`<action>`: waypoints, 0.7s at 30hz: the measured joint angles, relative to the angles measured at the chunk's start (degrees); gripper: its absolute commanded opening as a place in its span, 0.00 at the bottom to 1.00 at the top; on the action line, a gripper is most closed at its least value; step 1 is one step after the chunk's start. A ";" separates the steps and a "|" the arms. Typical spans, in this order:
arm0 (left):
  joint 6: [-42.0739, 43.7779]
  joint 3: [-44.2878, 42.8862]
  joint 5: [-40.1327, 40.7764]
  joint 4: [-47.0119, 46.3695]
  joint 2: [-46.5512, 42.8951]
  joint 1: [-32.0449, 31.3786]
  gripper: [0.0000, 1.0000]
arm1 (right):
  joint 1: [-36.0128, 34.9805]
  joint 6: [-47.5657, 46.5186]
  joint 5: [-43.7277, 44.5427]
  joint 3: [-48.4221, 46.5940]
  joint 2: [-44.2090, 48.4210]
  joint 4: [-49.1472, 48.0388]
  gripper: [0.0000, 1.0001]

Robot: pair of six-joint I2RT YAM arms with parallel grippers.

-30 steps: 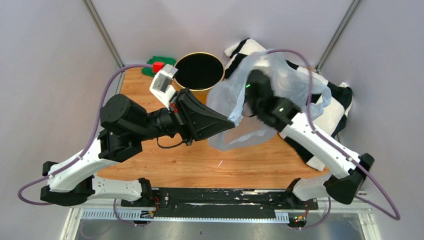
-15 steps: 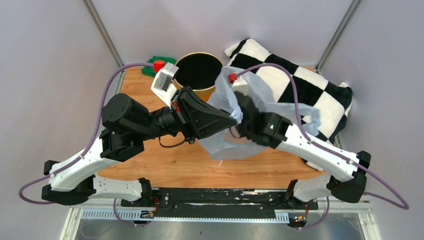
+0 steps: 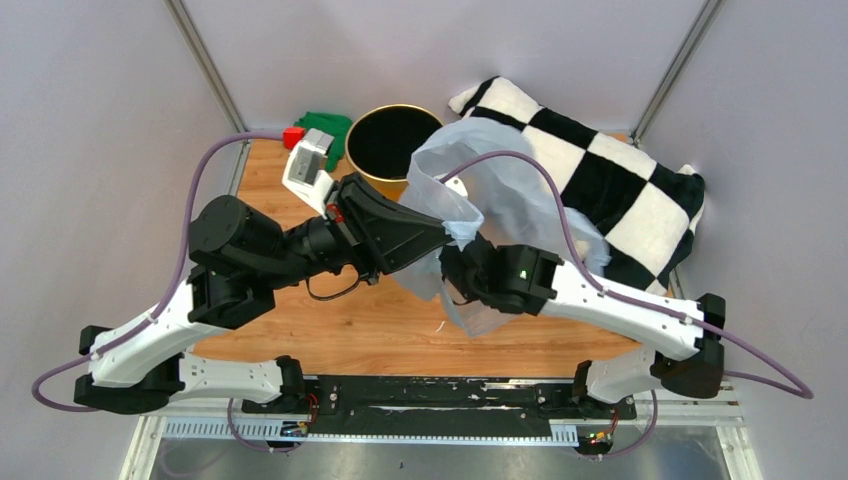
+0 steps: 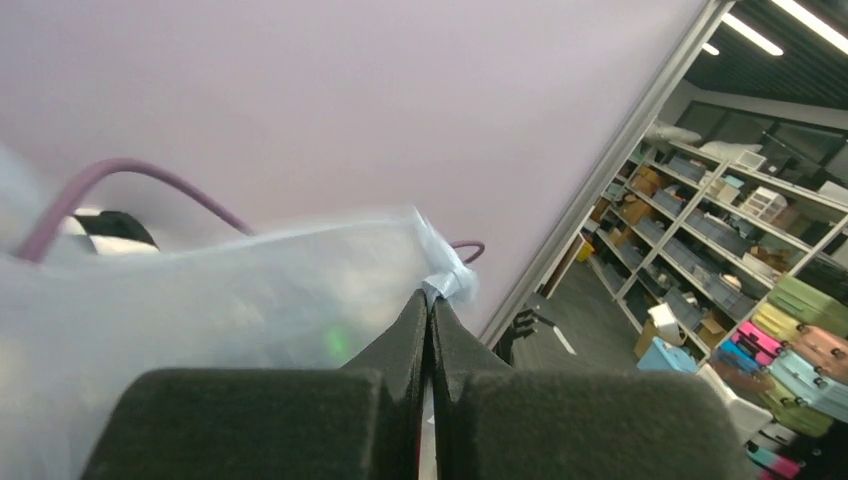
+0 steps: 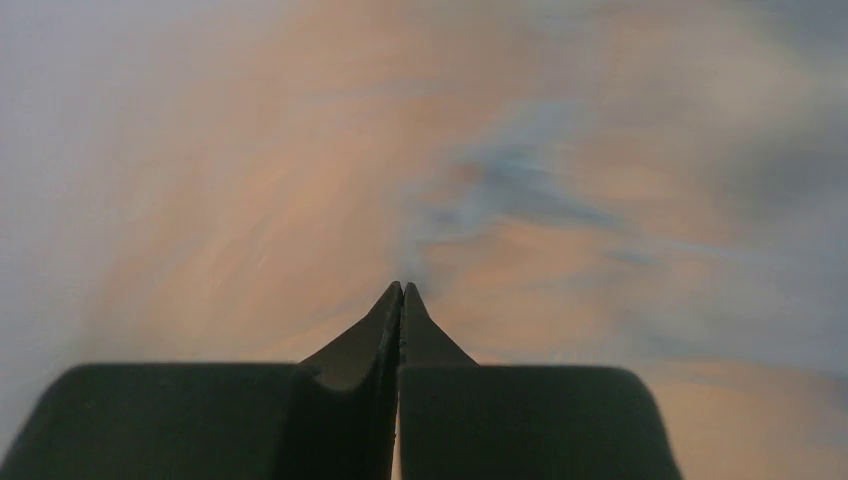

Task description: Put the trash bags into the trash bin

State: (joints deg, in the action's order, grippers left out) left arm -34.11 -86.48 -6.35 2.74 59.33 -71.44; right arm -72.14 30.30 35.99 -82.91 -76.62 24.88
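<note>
Two sets closed tight, left fingers [image 4: 412, 325] pinching trash bag [image 3: 500, 195] edge, right fingers [image 5: 385, 315] buried under its film

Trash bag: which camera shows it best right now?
Top external: the whole bag, lifted, overlapping the edge of the bin. Left wrist shows just a stretch of film and the corner pinched in the left claw; right wrist is just blurred plastic.

At frame centre, a thin translucent pale blue-grey plastic bag [image 3: 510, 185] hangs above the wooden worktop [image 3: 330, 330]. The left gripper [image 3: 462, 228] pinches its bunched edge, just right of the cylindrical orange-yellow bin [image 3: 349, 155]. The right gripper [image 3: 455, 272] sits under its folds.
</note>
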 measured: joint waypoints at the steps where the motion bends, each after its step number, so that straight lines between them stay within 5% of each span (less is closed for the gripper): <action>1: 0.09 0.50 0.26 0.02 -1.01 0.00 0.00 | 1.90 -0.11 -0.15 1.18 -0.59 1.38 0.00; 6: 0.33 1.09 0.72 -0.31 -4.31 0.00 0.00 | 32.02 -0.02 -4.04 5.20 7.96 6.43 0.00; 8: 0.35 1.09 1.11 -0.98 -4.81 0.00 0.00 | 36.72 0.55 -4.85 4.50 14.01 6.27 0.00; 10: 0.52 1.09 1.49 -1.44 -4.63 0.00 0.00 | 32.09 1.29 -6.01 2.97 17.44 4.92 0.00; 12: 0.68 1.25 2.62 -1.38 -4.17 -0.02 0.00 | 18.75 1.55 -4.76 1.25 17.77 1.90 0.00; 15: 0.79 2.84 7.89 0.66 -4.42 -0.04 0.00 | 4.07 1.73 -3.32 -1.27 9.03 0.44 0.00; 21: 0.28 9.07 18.75 6.86 -9.77 -0.04 0.00 | -0.33 2.58 -3.23 1.38 -2.84 6.67 0.12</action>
State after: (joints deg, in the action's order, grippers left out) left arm -33.82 -77.41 12.40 9.61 49.56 -71.48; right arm -72.47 32.88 32.75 -81.54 -79.46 31.55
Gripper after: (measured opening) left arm 0.001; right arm 0.072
